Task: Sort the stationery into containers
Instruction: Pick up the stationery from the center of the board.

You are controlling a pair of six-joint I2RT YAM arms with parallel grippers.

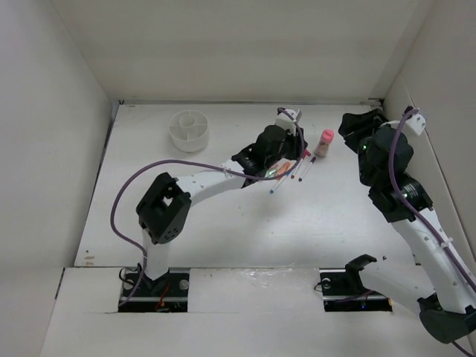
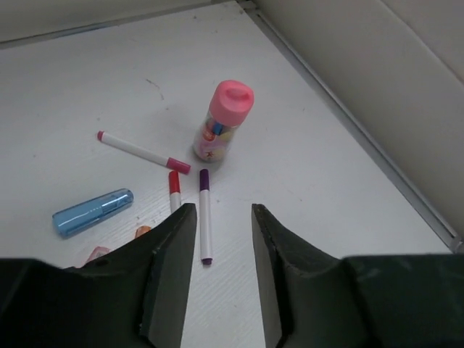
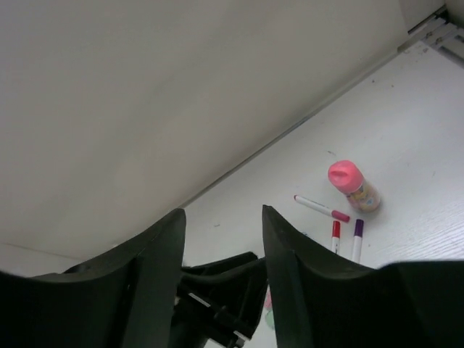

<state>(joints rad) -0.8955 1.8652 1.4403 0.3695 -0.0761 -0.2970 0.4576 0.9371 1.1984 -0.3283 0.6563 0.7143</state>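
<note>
- One round white shallow plastic bowl with inner dividers (image 1: 189,130) sits at the back left of the white table (image 1: 223,238), well apart from every piece of stationery.
- The left gripper (image 2: 221,210) is stretched over the stationery cluster in the middle of the table's back half. Its black fingers (image 2: 170,275) stand a narrow gap apart and clamp nothing, and bare table and part of a pen show through the gap.
- In the left wrist view, a translucent blue capsule-shaped piece (image 2: 93,212) lies on its side, furthest left. Near it an orange piece (image 2: 143,231) and a pink piece (image 2: 94,254) peek out from behind the left finger, mostly hidden.
- A thin white pen with a magenta cap (image 2: 143,152) lies slanted beyond them, its capped end near the bottle. Whether the two touch cannot be told.
- A thin white pen with a red cap (image 2: 174,190) and a thin white pen with a purple cap (image 2: 204,216) lie side by side, nearly parallel, caps towards the bottle. The lower part of the red-capped one is hidden by the finger.
- A small clear bottle with a pink top (image 2: 221,123) stands on its base just beyond those two caps, with coloured bits inside.
- The right gripper (image 3: 221,210) hangs above the table to the right of the bottle, towards the back right corner. Its fingers stand moderately apart with nothing between them.
</note>
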